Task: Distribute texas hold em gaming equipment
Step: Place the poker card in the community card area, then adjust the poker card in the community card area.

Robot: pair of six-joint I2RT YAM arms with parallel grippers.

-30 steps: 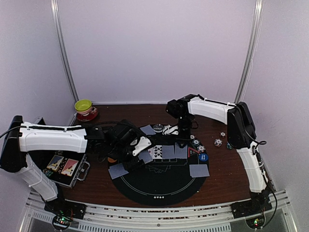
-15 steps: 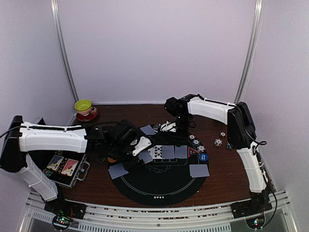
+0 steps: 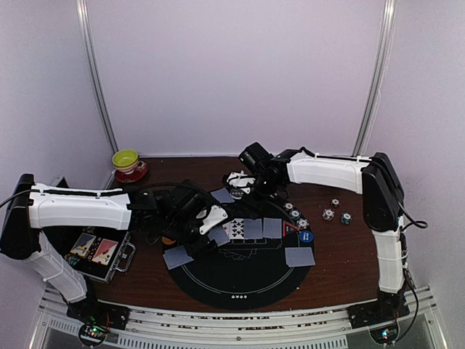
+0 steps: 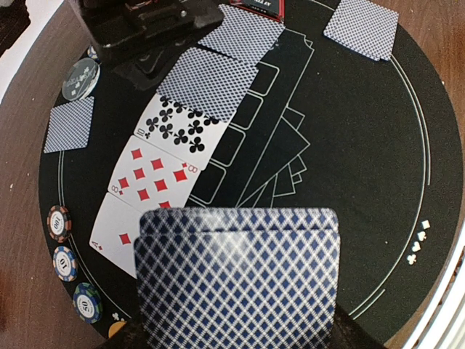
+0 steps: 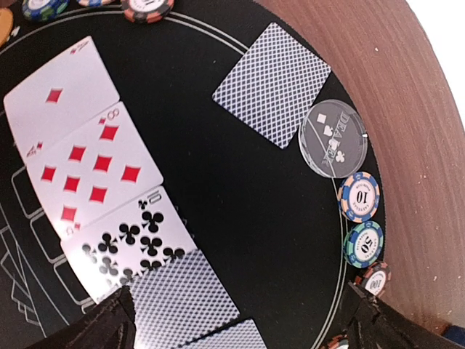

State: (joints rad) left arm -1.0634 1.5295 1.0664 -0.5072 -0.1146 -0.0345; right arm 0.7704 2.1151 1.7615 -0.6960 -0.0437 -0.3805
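Black felt mat [image 3: 240, 280] in the middle of the brown table [image 3: 341, 269], and the board was half dealt. Ace of diamonds [image 5: 62, 94], eight of diamonds [image 5: 91, 171] and ten of clubs [image 5: 134, 233] lay face up in a row, with two face-down cards [image 4: 207, 80] past the ten.

The left gripper [image 3: 212, 222] was clenched on the deck [image 4: 236, 280], grey-blue backs up, its long edge lying crosswise in the jaws, low over the left side of the mat. And the right gripper [image 3: 238, 177]? Jaws wide apart, nothing in them, poised over the far rim of the mat near the clear dealer button [image 5: 336, 138] and a lone face-down card [image 5: 272, 83].

That was the line that mattered, I'd say. From those empty jaws the deck lay back toward the arm bases and a touch to the robot's left, with the row's ace end between. If a card was to be drawn next, the right arm was the free one. It would have to reach in over the face-up cards without scuffing them. Loose chips [image 3: 328, 214] sat out on the bare wood, nearer the right arm too.
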